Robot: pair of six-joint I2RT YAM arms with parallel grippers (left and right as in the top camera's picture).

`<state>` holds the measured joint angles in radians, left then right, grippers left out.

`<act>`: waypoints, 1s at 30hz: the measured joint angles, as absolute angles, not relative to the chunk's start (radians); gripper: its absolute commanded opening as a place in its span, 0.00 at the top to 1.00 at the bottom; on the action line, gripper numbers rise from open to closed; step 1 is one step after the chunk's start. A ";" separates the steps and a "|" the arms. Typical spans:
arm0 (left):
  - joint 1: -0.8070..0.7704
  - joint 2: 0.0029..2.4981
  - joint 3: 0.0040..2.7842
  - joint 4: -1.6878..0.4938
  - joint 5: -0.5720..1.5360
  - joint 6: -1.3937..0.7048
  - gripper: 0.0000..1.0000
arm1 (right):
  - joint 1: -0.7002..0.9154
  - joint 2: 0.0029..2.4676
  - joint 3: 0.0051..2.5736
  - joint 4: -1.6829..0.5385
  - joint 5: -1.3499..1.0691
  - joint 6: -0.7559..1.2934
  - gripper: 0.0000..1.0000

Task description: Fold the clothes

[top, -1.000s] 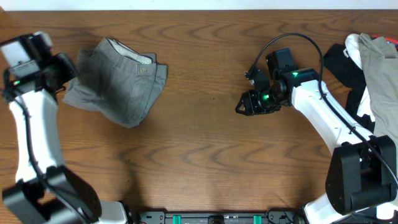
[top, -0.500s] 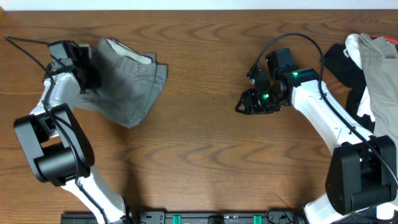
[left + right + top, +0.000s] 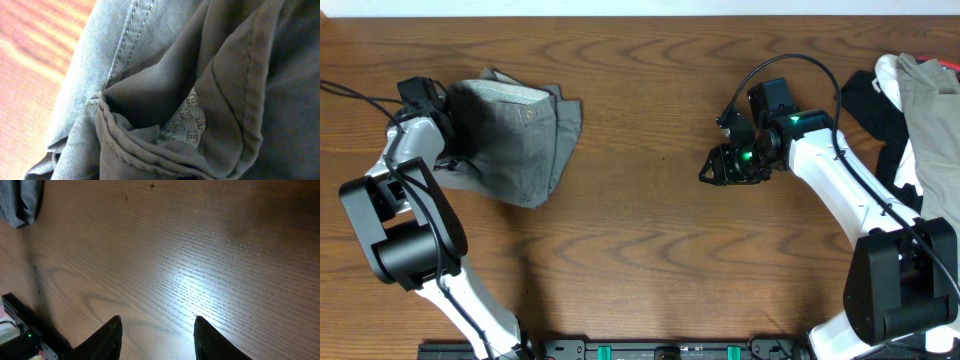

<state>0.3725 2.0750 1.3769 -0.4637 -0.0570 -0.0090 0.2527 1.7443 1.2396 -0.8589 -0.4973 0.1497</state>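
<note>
Now the left gripper (image 3: 444, 118) pinches the shorts (image 3: 510, 140) by one edge.
They lie bunched up at the far left of the table (image 3: 640, 250). Near the middle, the right gripper (image 3: 712, 170) hangs over it, fingers spread apart.
</note>
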 measured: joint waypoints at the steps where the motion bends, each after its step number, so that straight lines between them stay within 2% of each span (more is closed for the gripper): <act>1: 0.373 2.073 1.377 -0.478 -0.066 -0.023 0.94 | 0.253 1.744 1.240 -0.865 -0.498 0.150 0.56; 5: 0.375 2.058 1.379 -0.580 -0.113 -0.112 0.94 | 0.253 1.744 1.240 -0.894 -0.497 0.150 0.56; 7: 0.380 2.048 1.370 -0.589 -0.119 -0.149 0.89 | 0.253 1.744 1.240 -0.902 -0.497 0.150 0.56; 8: 0.382 2.043 1.367 -0.583 -0.115 -0.153 0.83 | 0.253 1.744 1.240 -0.902 -0.497 0.150 0.56; 10: 0.384 2.027 1.366 -0.557 -0.099 -0.148 0.56 | 0.253 1.744 1.240 -0.904 -0.497 0.150 0.56; 11: 0.384 2.015 1.366 -0.538 -0.086 -0.138 0.47 | 0.253 1.744 1.240 -0.904 -0.497 0.150 0.56; 12: 0.383 1.993 1.366 -0.514 -0.070 -0.134 0.44 | 0.253 1.744 1.240 -0.904 -0.497 0.150 0.55; 16: 0.382 1.901 1.380 -0.503 -0.021 -0.085 0.39 | 0.253 1.744 1.240 -0.904 -0.497 0.150 0.56; 22: 0.381 1.697 1.449 -0.602 0.138 -0.010 0.31 | 0.252 1.744 1.240 -0.880 -0.497 0.150 0.56; 26: 0.369 1.526 1.461 -0.680 0.262 0.006 0.31 | 0.234 1.711 1.240 -0.868 -0.495 0.152 0.52; 30: 0.326 1.366 1.463 -0.777 0.358 0.010 0.31 | 0.166 1.576 1.242 -0.855 -0.423 0.169 0.42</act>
<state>0.3260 1.3663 1.4631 -0.7773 0.3584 0.0101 0.1661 1.5757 1.2415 -0.8551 -0.4229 0.1692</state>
